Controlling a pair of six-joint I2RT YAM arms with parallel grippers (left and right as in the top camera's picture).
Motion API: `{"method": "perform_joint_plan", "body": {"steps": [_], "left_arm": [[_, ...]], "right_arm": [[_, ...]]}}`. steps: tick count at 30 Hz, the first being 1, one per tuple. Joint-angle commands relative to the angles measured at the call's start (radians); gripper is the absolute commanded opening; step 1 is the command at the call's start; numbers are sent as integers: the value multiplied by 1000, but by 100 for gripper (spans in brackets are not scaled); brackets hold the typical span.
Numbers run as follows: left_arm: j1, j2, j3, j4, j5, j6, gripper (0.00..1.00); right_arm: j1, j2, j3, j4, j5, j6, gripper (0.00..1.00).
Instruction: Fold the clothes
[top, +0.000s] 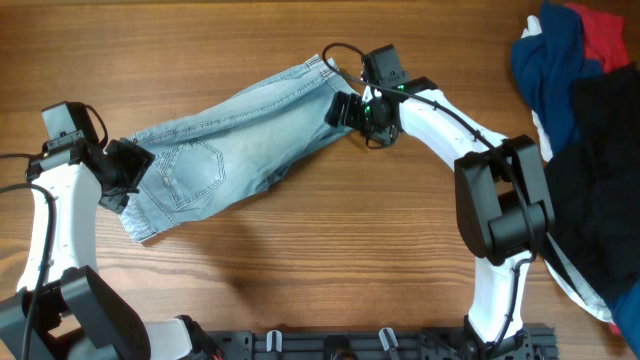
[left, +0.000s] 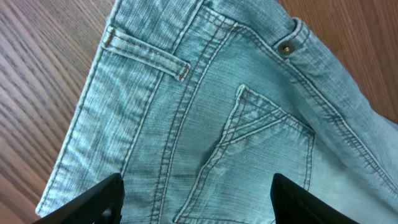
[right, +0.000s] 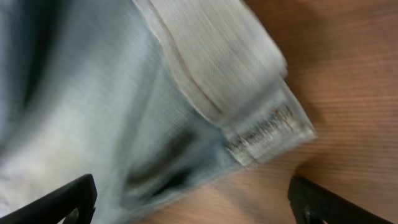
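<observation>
Both grippers stand spread: your left gripper over the waistband, your right gripper at the far hem of the denim shorts, lying flat, slanted across the table. You look set to grasp: pinch each end next.

We can read no text, brand, number or sign in any view. The metal rivet on the denim shorts is too small for us to tell whether anything is stamped on it. The dark stitched mark at the corner of the shorts' hem in the right wrist view is too blurred for us to read.
</observation>
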Motion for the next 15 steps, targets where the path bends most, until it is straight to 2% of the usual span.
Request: {"method": "perform_joint_plan", "body": {"steps": [1,3,5,7,8,9,15], "left_arm": [[-3,11,-11,-2,-21,5,75],[-3,11,-11,-2,-21,5,75],[-3,11,-11,-2,-21,5,75],[-3,11,-11,-4,-21,5,75],[-3,11,-11,-6,-21,5,75],[-3,11,-11,-9,-21,5,75],[-3,11,-11,-13,-21,5,75]], "right_arm": [[6,55,-8,47,-28,58,99],[6,55,-8,84,-19,55,93],[6,55,-8,107,-19,54,75],[5,55,-8,105,-13,51,47],[5,55,-8,100,-12,37,24],[5,55,-8,91,-12,13,5],[5,32,-8,-113,93,7,4]]}}
